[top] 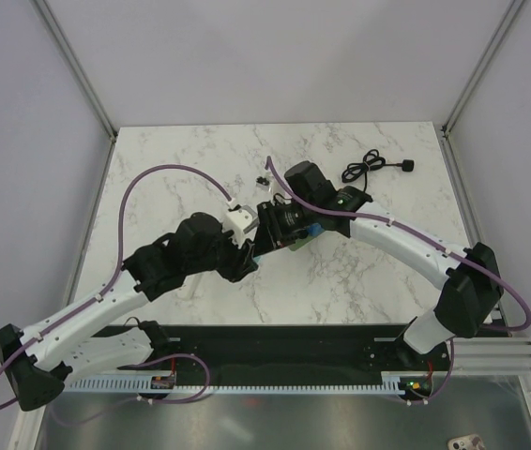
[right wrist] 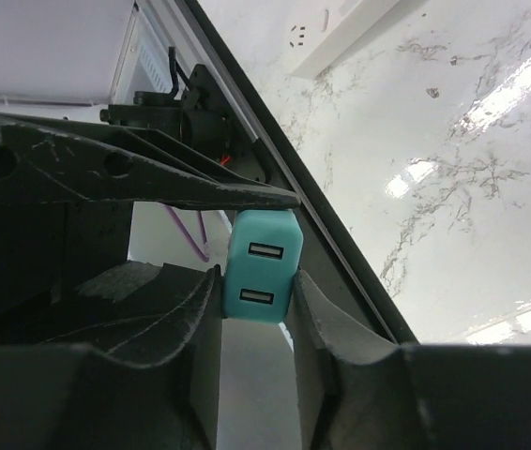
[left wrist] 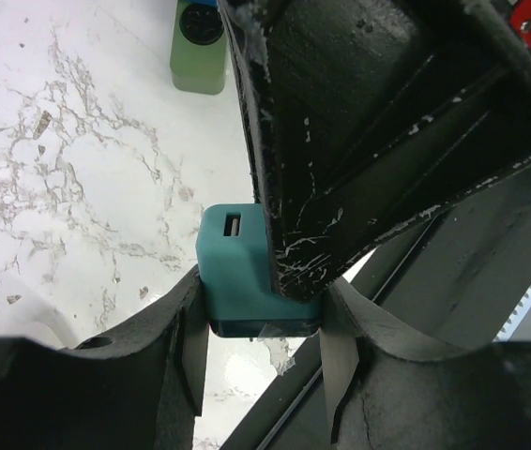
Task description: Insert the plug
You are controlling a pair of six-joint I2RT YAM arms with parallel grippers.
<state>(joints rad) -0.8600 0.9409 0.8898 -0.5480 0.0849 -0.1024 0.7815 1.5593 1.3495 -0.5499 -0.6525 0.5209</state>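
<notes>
The left gripper (left wrist: 261,323) is clenched on the teal charger block (left wrist: 235,272), its pads pressing the block's two sides. A black finger of the other arm lies across the block's right part. In the right wrist view, the right gripper (right wrist: 256,314) also grasps this block. Its fingers touch both flanks, and the block's two USB ports face the camera, one above the other. The block is held above the table (top: 181,159), near the middle, where both arms meet. Just beyond the left gripper a green piece (left wrist: 198,56) with a dark round part stands on the marble. A black cable (top: 371,169) lies coiled at the far right, its plug end on the table, well apart from both grippers.
</notes>
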